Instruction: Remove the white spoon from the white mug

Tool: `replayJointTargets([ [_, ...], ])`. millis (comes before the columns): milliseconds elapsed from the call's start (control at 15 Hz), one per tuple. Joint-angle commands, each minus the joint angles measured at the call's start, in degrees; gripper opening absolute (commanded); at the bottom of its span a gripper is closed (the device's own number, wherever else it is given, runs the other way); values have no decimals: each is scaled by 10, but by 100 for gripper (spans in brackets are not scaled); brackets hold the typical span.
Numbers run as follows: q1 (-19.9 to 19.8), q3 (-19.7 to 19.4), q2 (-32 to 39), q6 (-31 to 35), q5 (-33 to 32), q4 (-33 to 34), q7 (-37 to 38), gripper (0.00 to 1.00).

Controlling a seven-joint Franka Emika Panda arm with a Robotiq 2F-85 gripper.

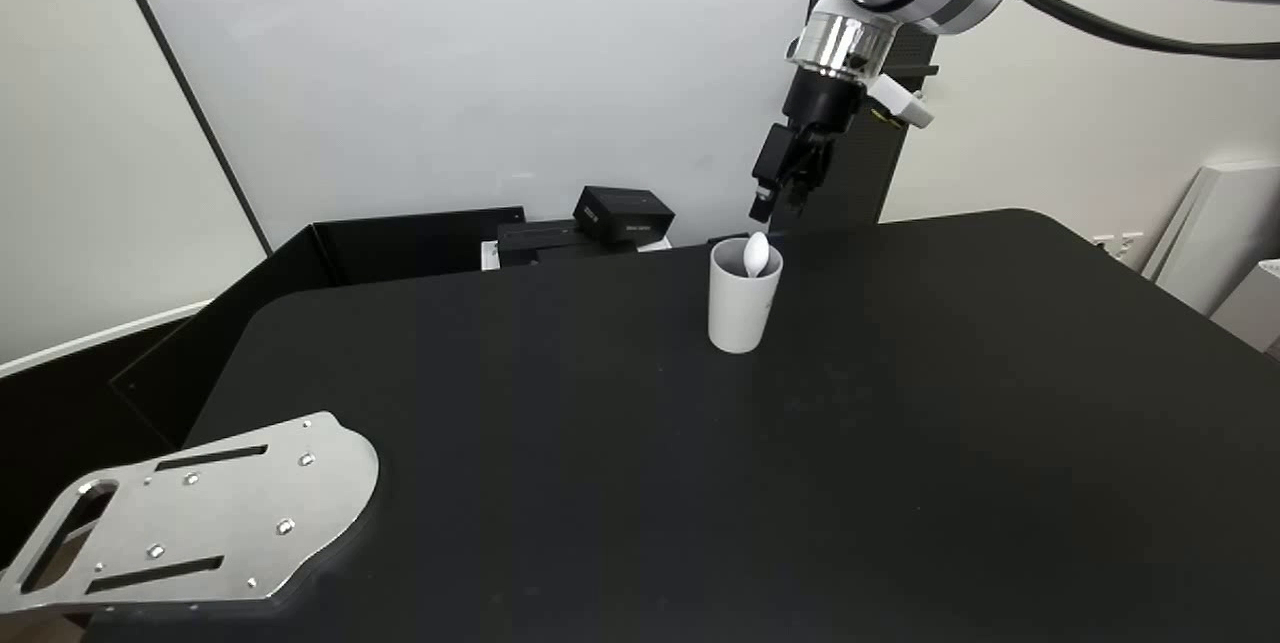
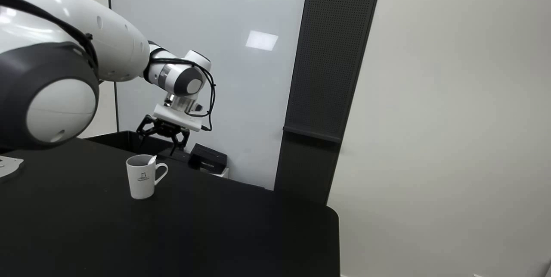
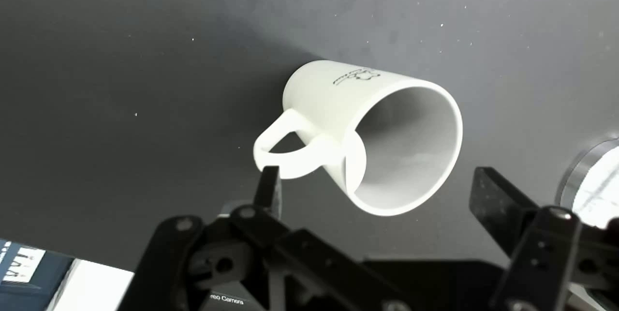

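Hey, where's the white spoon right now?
In both exterior views, the white spoon sits in the white mug, toward the right of its mouth, below the open gripper.

Both exterior views face a pale wall (image 1: 480, 73) across the table (image 1: 600, 483), sharing mug (image 1: 738, 313) and arm (image 2: 118, 44); the wrist view, nearer, looks down past black fingers (image 3: 500, 207) into the mug.

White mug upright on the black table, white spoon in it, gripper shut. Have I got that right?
Not quite: the gripper is open, its fingers wide apart in the wrist view. The white mug does stand upright on the black table, with the white spoon in it.
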Motion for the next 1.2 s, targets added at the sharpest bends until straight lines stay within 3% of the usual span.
replayJointTargets([
  [0,0,6,19,-20,4,37,3,75],
  [133,1,7,20,-21,3,37,2,69],
  [600,0,8,19,-22,2,38,3,19],
  [667,1,7,18,-20,1,38,5,19],
  [733,1,6,18,-20,1,38,6,56],
  [867,1,6,21,-18,0,38,2,51],
  [1133,1,7,26,-17,1,38,1,77],
])
